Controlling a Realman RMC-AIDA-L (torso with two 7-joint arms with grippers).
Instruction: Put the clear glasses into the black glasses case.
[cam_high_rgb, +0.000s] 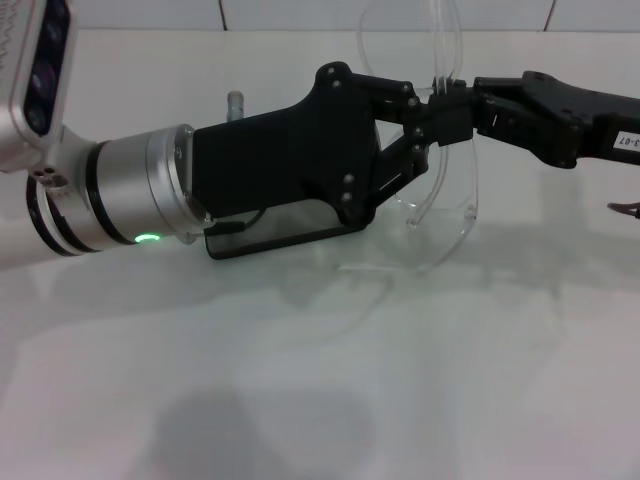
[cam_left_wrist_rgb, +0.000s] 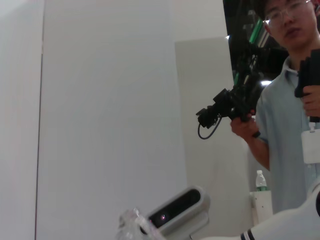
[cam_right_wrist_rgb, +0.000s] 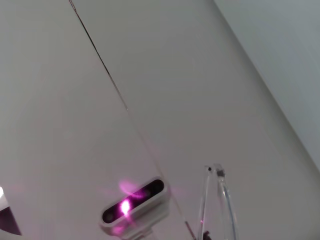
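The clear glasses (cam_high_rgb: 452, 205) hang in the air above the white table, one lens on each side of the grippers and thin arms (cam_high_rgb: 441, 45) folded. My left gripper (cam_high_rgb: 432, 122) reaches in from the left and my right gripper (cam_high_rgb: 462, 112) from the right. They meet at the frame's middle, both shut on it. A bit of the glasses (cam_left_wrist_rgb: 131, 220) shows in the left wrist view, and the folded arms (cam_right_wrist_rgb: 218, 200) in the right wrist view. The black glasses case (cam_high_rgb: 285, 243) lies on the table behind the left gripper's body. Only its lower edge shows.
A small grey cylinder (cam_high_rgb: 237, 101) stands behind the left gripper. The white table (cam_high_rgb: 320, 380) stretches toward the front, with a white wall behind it. A person (cam_left_wrist_rgb: 290, 115) holding a camera rig stands off to the side in the left wrist view.
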